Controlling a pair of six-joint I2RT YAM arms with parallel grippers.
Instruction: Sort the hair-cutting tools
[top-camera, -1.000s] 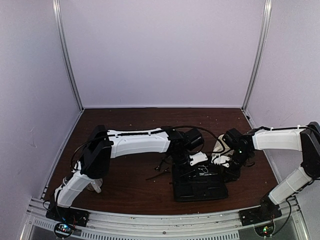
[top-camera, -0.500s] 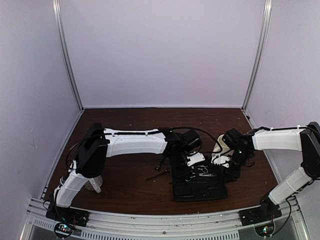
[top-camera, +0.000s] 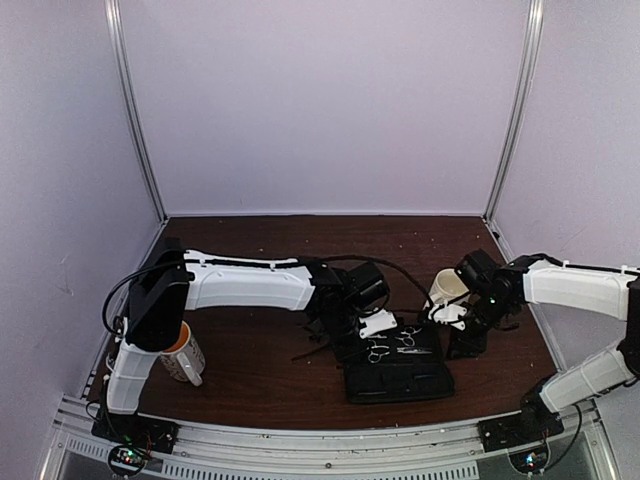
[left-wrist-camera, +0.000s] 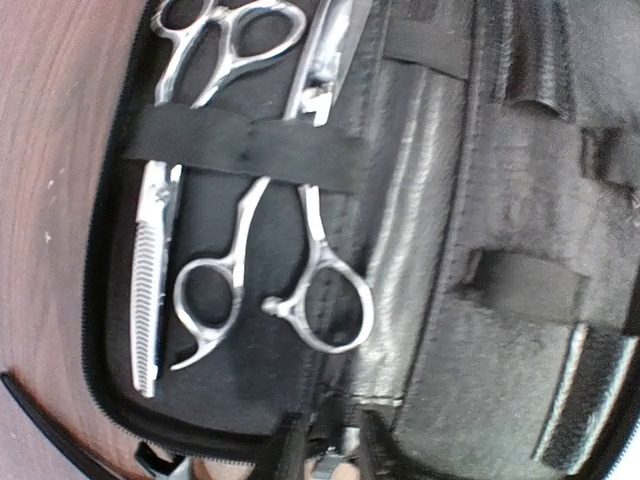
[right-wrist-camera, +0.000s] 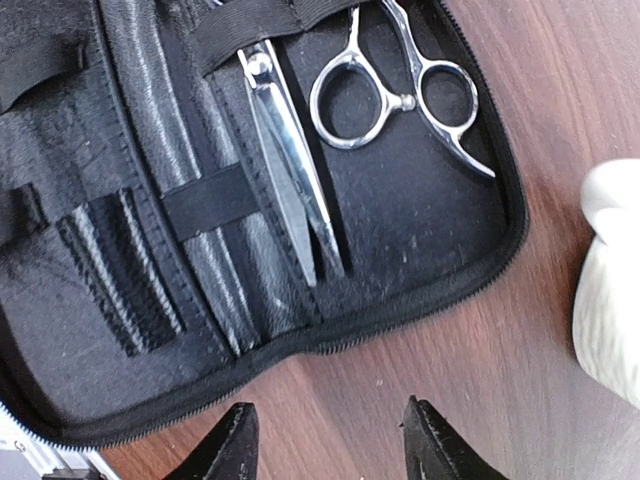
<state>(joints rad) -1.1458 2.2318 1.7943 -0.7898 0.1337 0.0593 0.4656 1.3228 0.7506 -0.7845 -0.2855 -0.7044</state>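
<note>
Under the case's (left-wrist-camera: 440, 330) strap (left-wrist-camera: 250, 148) both scissors (left-wrist-camera: 148, 290) lie secured; left gripper (left-wrist-camera: 327, 450) perhaps pinches its edge, right gripper (right-wrist-camera: 330, 440) hangs spread, empty.

Both arms low, inward; left gripper (left-wrist-camera: 328, 442) jaws close together, right gripper (right-wrist-camera: 328, 425) jaws apart, empty.

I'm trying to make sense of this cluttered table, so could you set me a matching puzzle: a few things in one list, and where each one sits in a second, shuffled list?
Things:
1. silver scissors
2. black case
3. white mug
4. orange-lined mug

Places:
A. near the left front corner of the table
B. lying open, right of centre, near the front
C. tucked under an elastic strap
D. on the wood past the case's far right corner

Pairs: 1-C, 2-B, 3-D, 4-A
</note>
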